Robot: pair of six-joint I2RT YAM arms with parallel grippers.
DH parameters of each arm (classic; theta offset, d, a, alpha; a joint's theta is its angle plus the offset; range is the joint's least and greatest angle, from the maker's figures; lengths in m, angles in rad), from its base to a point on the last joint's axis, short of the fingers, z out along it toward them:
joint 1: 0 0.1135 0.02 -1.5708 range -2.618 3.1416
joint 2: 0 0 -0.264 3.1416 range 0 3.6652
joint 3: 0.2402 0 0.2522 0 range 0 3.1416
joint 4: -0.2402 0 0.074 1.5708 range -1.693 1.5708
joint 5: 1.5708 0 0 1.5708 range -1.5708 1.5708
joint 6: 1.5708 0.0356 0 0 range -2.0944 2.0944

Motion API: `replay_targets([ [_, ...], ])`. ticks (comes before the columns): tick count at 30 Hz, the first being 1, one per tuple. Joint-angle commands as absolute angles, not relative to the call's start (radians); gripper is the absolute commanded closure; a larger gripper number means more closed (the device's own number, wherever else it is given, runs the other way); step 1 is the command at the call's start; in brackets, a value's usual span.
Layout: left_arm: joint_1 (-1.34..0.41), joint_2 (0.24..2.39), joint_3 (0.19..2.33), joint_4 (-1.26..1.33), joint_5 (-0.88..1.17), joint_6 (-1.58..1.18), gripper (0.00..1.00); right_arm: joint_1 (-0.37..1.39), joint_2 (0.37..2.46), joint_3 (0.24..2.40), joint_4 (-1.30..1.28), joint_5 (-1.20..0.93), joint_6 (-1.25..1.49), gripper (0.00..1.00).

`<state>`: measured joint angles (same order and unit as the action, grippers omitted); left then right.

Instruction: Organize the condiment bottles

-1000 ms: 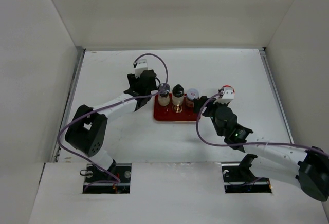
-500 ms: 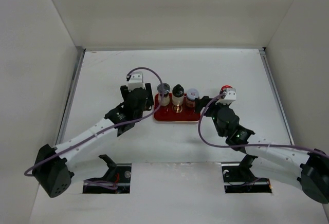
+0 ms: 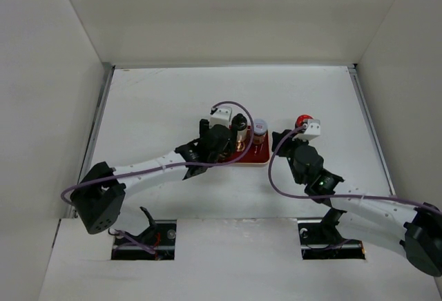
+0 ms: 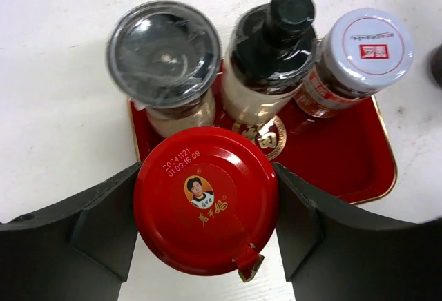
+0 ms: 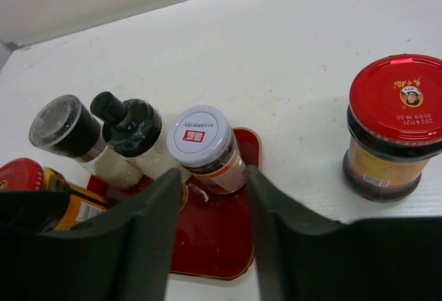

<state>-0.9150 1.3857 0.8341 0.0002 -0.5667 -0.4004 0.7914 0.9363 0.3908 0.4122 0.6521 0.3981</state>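
Jar (image 4: 206,197) upright in L hand (image 4: 205,224), cap up

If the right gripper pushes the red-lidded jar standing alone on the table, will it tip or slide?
The lone red-lidded jar looks squat and wide, so it would probably slide rather than tip. It seems to be full glass, so it is likely heavy for its size and breakable.

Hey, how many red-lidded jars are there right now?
2. The gripped jar is in the left gripper, at the near-left part of the tray; the free jar stands on the table, right of the tray. None seems hidden.
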Motion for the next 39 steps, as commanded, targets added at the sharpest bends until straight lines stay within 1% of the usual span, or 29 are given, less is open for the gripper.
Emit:
replay_targets([
  [1,-0.903,1.374,0.946,0.201,-0.528,-0.383,0.68,0.786,0.930,0.396,0.451,0.661,0.407,0.58],
  [2,-0.903,1.385,0.950,0.202,-0.523,-0.383,0.68,0.783,0.934,0.396,0.453,0.664,0.407,0.59],
  [4,-0.901,1.408,0.950,0.216,-0.520,-0.380,0.68,0.775,0.946,0.394,0.454,0.664,0.407,0.59],
  [6,-0.900,1.425,0.942,0.232,-0.519,-0.380,0.68,0.772,0.953,0.394,0.457,0.669,0.407,0.54],
  [7,-0.901,1.433,0.937,0.238,-0.518,-0.379,0.68,0.772,0.954,0.391,0.462,0.672,0.408,0.49],
  [11,-0.898,1.456,0.916,0.252,-0.523,-0.377,0.66,0.756,0.939,0.384,0.466,0.681,0.408,0.19],
  [12,-0.895,1.460,0.913,0.252,-0.525,-0.377,0.64,0.749,0.937,0.382,0.466,0.681,0.410,0.13],
  [14,-0.895,1.460,0.899,0.256,-0.534,-0.382,0.63,0.745,0.936,0.388,0.453,0.681,0.414,0.06],
  [17,-0.903,1.453,0.874,0.278,-0.555,-0.380,0.59,0.749,0.927,0.402,0.423,0.698,0.416,0.00],
  [19,-0.909,1.437,0.850,0.290,-0.563,-0.380,0.52,0.749,0.925,0.419,0.391,0.738,0.416,0.00],
  [22,-0.910,1.417,0.825,0.305,-0.584,-0.379,0.33,0.745,0.933,0.471,0.313,0.796,0.408,0.00],
  [25,-0.913,1.384,0.799,0.321,-0.600,-0.374,0.18,0.737,0.949,0.526,0.255,0.822,0.402,0.00],
  [26,-0.915,1.367,0.786,0.331,-0.606,-0.371,0.14,0.732,0.953,0.544,0.238,0.824,0.400,0.03],
  [28,-0.915,1.324,0.747,0.363,-0.621,-0.370,0.09,0.731,0.959,0.571,0.221,0.830,0.403,0.43],
  [29,-0.918,1.296,0.727,0.382,-0.626,-0.371,0.07,0.720,0.965,0.580,0.218,0.836,0.405,0.57],
  [30,-0.924,1.269,0.704,0.403,-0.627,-0.370,0.05,0.707,0.974,0.592,0.212,0.842,0.403,0.64],
  [31,-0.926,1.243,0.680,0.429,-0.629,-0.367,0.04,0.688,0.983,0.604,0.201,0.850,0.400,0.65],
  [32,-0.924,1.218,0.658,0.455,-0.633,-0.364,0.04,0.671,0.991,0.618,0.184,0.857,0.400,0.61],
  [33,-0.921,1.194,0.635,0.480,-0.638,-0.364,0.03,0.650,0.997,0.630,0.167,0.868,0.402,0.50],
  [34,-0.921,1.166,0.608,0.500,-0.646,-0.365,0.03,0.627,1.002,0.640,0.157,0.876,0.403,0.32],
  [35,-0.923,1.137,0.576,0.521,-0.659,-0.367,0.03,0.605,1.008,0.650,0.146,0.877,0.399,0.17],
  [36,-0.924,1.112,0.540,0.547,-0.678,-0.367,0.03,0.582,1.011,0.661,0.132,0.879,0.393,0.07],
  [37,-0.923,1.095,0.516,0.572,-0.692,-0.367,0.03,0.559,1.015,0.673,0.118,0.876,0.387,0.02],
  [39,-0.900,1.066,0.456,0.617,-0.731,-0.370,0.04,0.519,1.035,0.693,0.091,0.870,0.390,0.00],
])
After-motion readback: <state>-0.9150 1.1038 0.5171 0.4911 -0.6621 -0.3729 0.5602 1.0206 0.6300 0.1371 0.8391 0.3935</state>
